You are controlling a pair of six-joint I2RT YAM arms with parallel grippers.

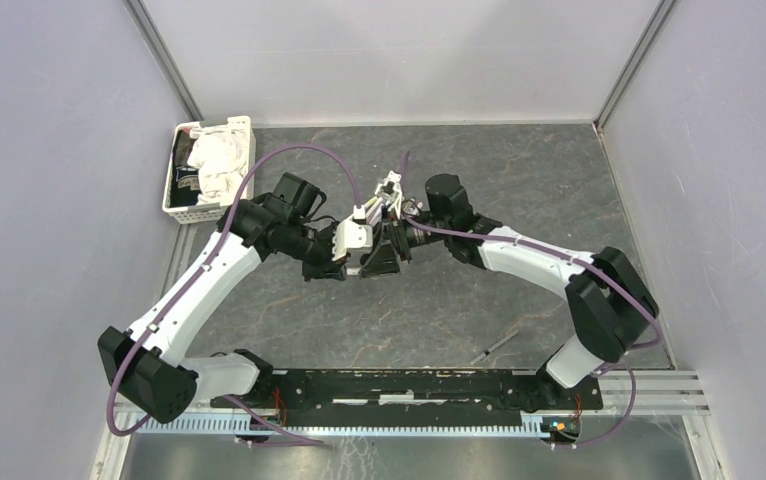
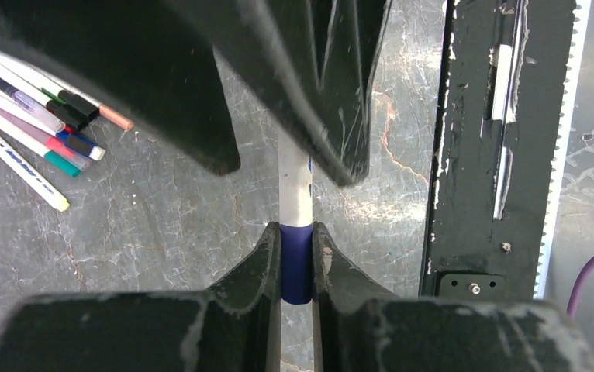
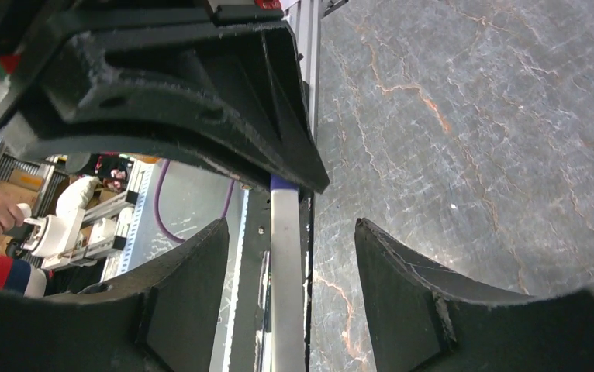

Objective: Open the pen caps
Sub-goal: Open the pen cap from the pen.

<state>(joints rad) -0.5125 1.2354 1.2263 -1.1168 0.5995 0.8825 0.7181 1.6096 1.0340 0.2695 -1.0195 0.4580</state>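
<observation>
A dark blue pen cap (image 2: 296,267) is sitting pinched in the jaws of the left gripper (image 2: 296,236), over the middle of the tabletop (image 1: 479,310). Its white barrel (image 2: 294,186) is running between the jaws of the right gripper (image 3: 290,229), which are standing apart. The grey, veined stone is carrying a fan of loose pens (image 2: 30,128). A white basket (image 1: 189,214) is sitting at the far left, and pale walls (image 1: 389,60) are enclosing everything.

I am counting two arms, the left arm (image 1: 194,290) and the right arm (image 1: 529,262), and one white basket (image 1: 191,213). I am seeing one white-barrelled pen (image 2: 295,186) wearing one dark blue cap (image 2: 296,267), plus one lone pen (image 1: 495,348) lying on the table (image 1: 559,180). In the left wrist view I am making out roughly seven loose pens (image 2: 26,116) in one overlapping heap, too tangled for an exact count.
</observation>
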